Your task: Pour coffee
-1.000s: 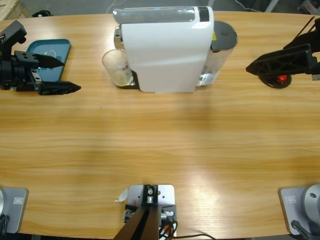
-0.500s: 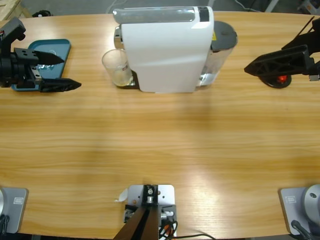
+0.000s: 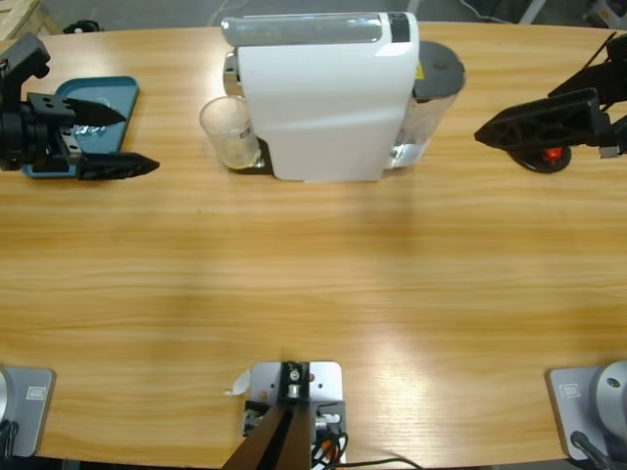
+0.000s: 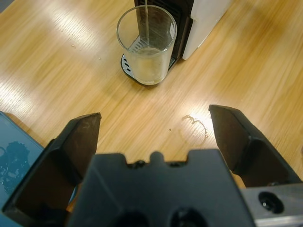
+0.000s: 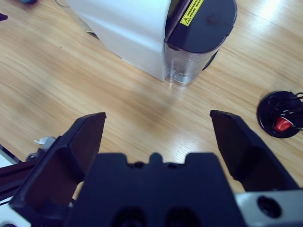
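A clear glass cup (image 3: 229, 132) stands on the drip tray at the left end of the white coffee machine (image 3: 323, 98). In the left wrist view a thin stream falls into the cup (image 4: 147, 45), and a little pale yellowish coffee (image 4: 147, 65) lies in its bottom. My left gripper (image 3: 140, 142) is open at the table's left, well short of the cup, its jaws (image 4: 154, 118) pointing at it. My right gripper (image 3: 485, 135) is open at the right, level with the machine's water tank (image 5: 199, 38) and holding nothing (image 5: 158, 116).
A blue tray (image 3: 98, 98) lies under and behind the left gripper. A black round base with a red button (image 3: 549, 155) sits by the right gripper. A faint ring stain (image 4: 194, 127) marks the wood between the left gripper and the cup.
The left gripper has shifted slightly toward the table's far edge. The right gripper has hardly moved. The cup and machine have not moved.
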